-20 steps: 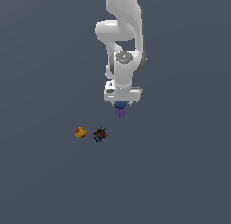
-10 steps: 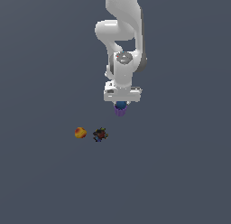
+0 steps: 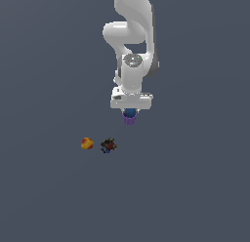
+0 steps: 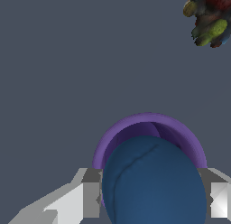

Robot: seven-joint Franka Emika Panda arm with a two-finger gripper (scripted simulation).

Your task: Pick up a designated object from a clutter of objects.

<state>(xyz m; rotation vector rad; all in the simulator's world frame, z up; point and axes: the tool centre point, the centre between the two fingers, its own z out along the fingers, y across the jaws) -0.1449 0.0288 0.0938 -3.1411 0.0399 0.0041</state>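
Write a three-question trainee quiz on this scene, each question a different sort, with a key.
1. True or false: the claw is shut on the purple cup.
2. Which item lies farthest toward the exterior view's left? A) orange-yellow ball B) dark multicoloured lumpy object C) purple cup
3. Fill in: the purple cup carries a dark ____ ball on top.

Key: 1 true, with fingers at both sides of it; 2 A; 3 blue.
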